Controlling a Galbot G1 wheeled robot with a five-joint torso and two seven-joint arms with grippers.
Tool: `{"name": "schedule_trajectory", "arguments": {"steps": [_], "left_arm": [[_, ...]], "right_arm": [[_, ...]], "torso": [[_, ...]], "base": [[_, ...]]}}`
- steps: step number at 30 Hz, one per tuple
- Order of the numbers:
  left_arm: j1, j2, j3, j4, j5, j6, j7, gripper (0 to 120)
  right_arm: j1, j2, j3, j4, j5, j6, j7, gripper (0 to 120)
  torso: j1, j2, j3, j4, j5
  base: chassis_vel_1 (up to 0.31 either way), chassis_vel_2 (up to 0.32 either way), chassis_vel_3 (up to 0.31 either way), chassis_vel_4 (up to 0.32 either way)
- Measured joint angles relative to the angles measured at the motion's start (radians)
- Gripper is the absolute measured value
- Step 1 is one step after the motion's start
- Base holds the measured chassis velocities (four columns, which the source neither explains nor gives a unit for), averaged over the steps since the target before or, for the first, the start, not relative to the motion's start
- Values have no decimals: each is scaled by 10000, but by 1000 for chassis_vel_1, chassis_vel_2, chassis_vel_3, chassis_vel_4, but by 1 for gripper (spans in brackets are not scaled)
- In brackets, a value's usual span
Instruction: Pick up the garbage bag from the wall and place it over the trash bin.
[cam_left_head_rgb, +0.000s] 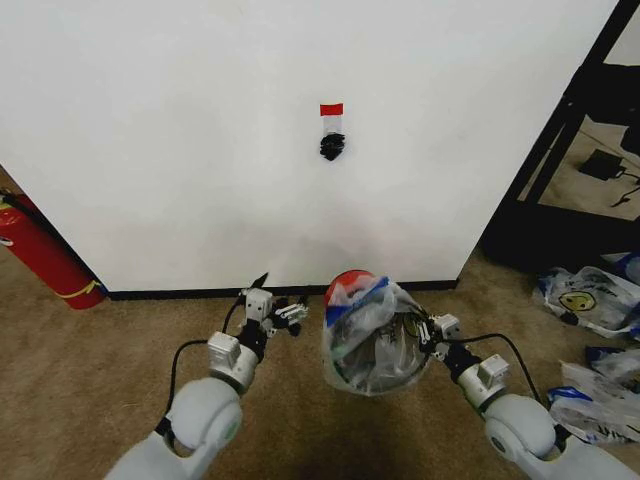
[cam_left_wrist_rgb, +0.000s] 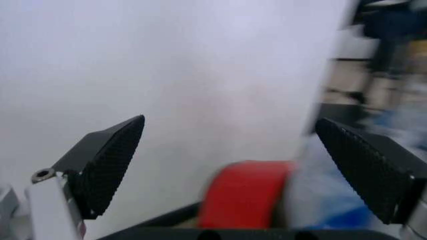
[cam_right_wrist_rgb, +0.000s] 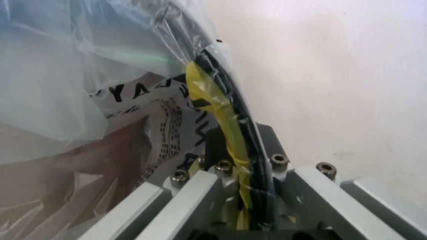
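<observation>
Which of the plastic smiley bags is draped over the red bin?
The thin translucent garbage bag over the red trash bin, pinched at the rim by the right gripper; the other lumpy bags lie on the carpet.

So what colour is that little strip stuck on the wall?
Red; the tape strip on the wall shows best in the head view.

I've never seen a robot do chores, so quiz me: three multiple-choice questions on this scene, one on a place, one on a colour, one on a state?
1. Where is the garbage bag?
A. on the hook
B. over the trash bin
C. on the carpet

2. What colour is the tape strip above the hook?
A. red
B. blue
C. green

3. How is the left gripper?
A. clamped on the bag
B. open, empty
C. gripping the hook

Answers: 1 B, plastic drapes the trash bin; 2 A, it shows red on the wall; 3 B, its fingers stand apart.
</observation>
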Motion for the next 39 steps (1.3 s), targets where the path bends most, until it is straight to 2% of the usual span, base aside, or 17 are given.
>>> {"name": "schedule_trajectory", "arguments": {"steps": [1,2,4,7,10,23,28,36,39], "left_arm": [[0,0,0,0,0,0,0,100],[80,83,-102,18,129,-12,598,100],[176,200,-331,206,861,-29,1763,100],[244,353,-555,441,1982,-29,2876,100],[244,380,-544,507,2434,-12,3053,100],[6,88,-216,705,2849,306,2573,100],[-161,-4,-95,766,2821,501,1857,100],[-228,74,-87,798,2793,598,1407,100],[-374,14,-1,914,2835,826,657,100]], "right_arm": [[0,0,0,0,0,0,0,0],[6,0,3,-24,-10,26,-37,0],[33,0,21,-50,-12,66,-97,0],[47,-20,50,-55,6,92,-125,0],[29,-33,55,-52,26,119,-141,0],[-102,-24,41,251,101,148,-207,0],[-155,-42,-9,462,100,98,-251,0],[-216,-93,-6,507,51,92,-426,0],[-261,-132,1,477,-37,96,-652,0]], "torso": [[0,0,0,0,0],[0,0,0,2,-1],[0,0,0,2,-1],[0,0,0,1,-1],[0,0,0,1,-2],[0,0,0,1,-1],[0,0,0,0,-2],[0,0,0,0,-1],[0,0,0,0,-1]], "base": [[0,0,0,0],[0,0,0,0],[0,0,0,0],[0,0,0,0],[0,0,0,0],[0,0,0,0],[0,0,0,0],[0,0,0,0],[0,0,0,0]]}}
